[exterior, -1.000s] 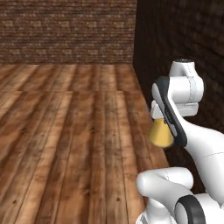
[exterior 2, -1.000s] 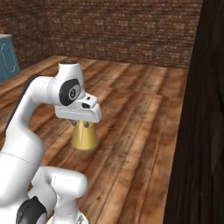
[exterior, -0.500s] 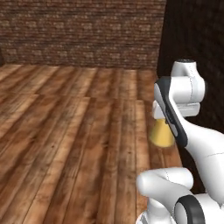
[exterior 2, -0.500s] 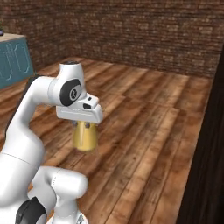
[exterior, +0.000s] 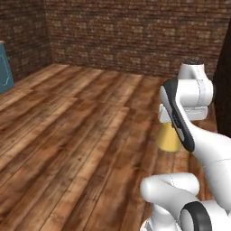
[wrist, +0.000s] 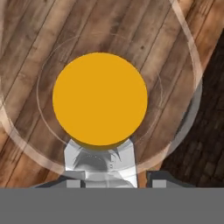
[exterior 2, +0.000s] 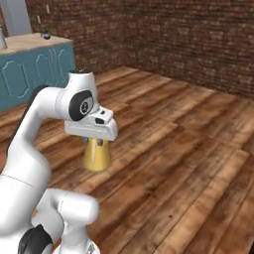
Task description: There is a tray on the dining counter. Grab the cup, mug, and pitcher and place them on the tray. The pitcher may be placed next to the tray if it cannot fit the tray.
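Note:
The pitcher (exterior 2: pixel 96 157), a clear glass cone holding orange-yellow liquid, hangs upright under my hand, well above the wooden floor. My gripper (exterior 2: pixel 97 142) is shut on its narrow neck. From the left base view the pitcher (exterior: pixel 168 138) peeks out behind my forearm, with the gripper (exterior: pixel 170 123) just above it. Looking straight down in the hand view, the pitcher (wrist: pixel 99 98) shows as an orange disc inside a faint glass ring, close above my gripper (wrist: pixel 99 171). The tray, the dining counter, the cup and the mug are out of view.
Wooden plank floor (exterior: pixel 76 135) spreads all around me. A brick wall (exterior 2: pixel 188 39) stands far ahead. Teal cabinets (exterior 2: pixel 34 74) with a pale worktop line the left side, and their edge (exterior: pixel 4 67) shows at far left. A dark wall (exterior: pixel 224 85) rises close on the right.
Both base views have swung round, so the camera moved with the base: the dark wall slid off to the right and the teal cabinets came in. The pitcher stays gripped as before.

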